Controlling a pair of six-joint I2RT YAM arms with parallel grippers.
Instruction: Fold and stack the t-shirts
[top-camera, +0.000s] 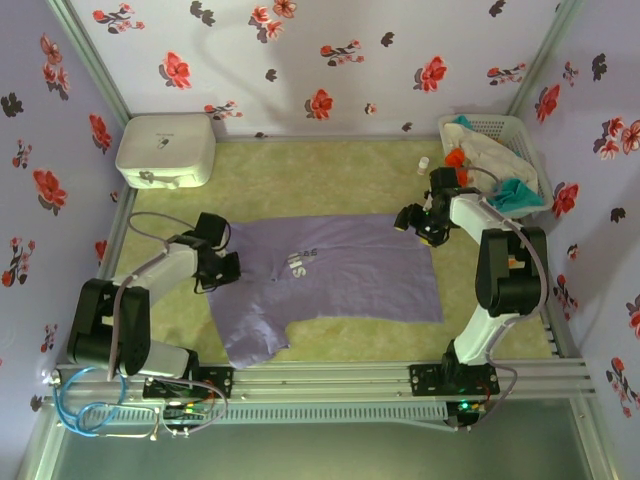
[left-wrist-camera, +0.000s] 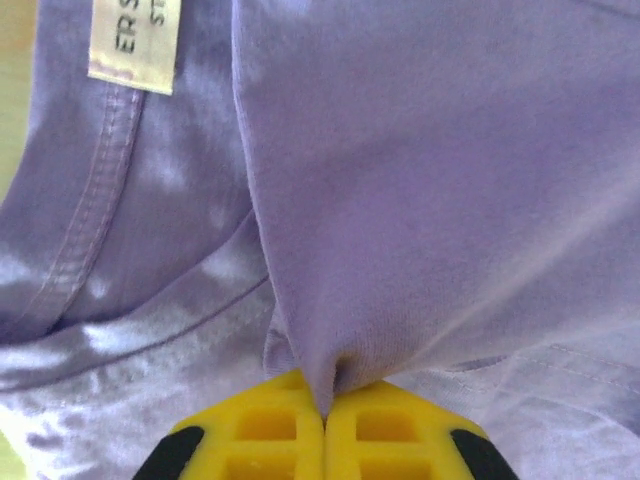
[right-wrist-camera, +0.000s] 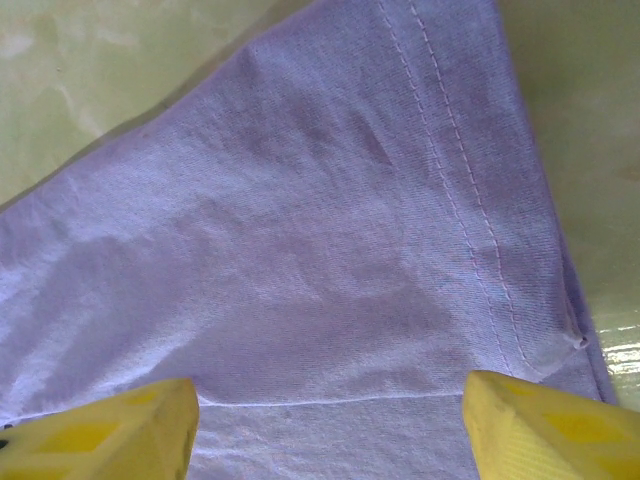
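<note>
A lavender-purple t-shirt (top-camera: 340, 280) lies partly folded on the green mat, white lettering up, with one sleeve trailing toward the near edge. My left gripper (top-camera: 230, 263) sits at the shirt's left end by the collar. In the left wrist view the yellow jaws (left-wrist-camera: 325, 412) are shut on a pinched fold of the purple cloth (left-wrist-camera: 450, 180), beside the white neck label (left-wrist-camera: 135, 40). My right gripper (top-camera: 420, 225) hovers over the shirt's far right corner. Its yellow fingers (right-wrist-camera: 120, 430) stand wide open above the stitched hem (right-wrist-camera: 330, 250), holding nothing.
A white lattice basket (top-camera: 490, 120) at the back right holds orange (top-camera: 455, 158), off-white (top-camera: 495, 150) and teal (top-camera: 515, 195) t-shirts. A white rounded box (top-camera: 165, 150) stands at the back left. Bare green mat (top-camera: 300, 170) lies behind the shirt. Flowered walls close in the sides.
</note>
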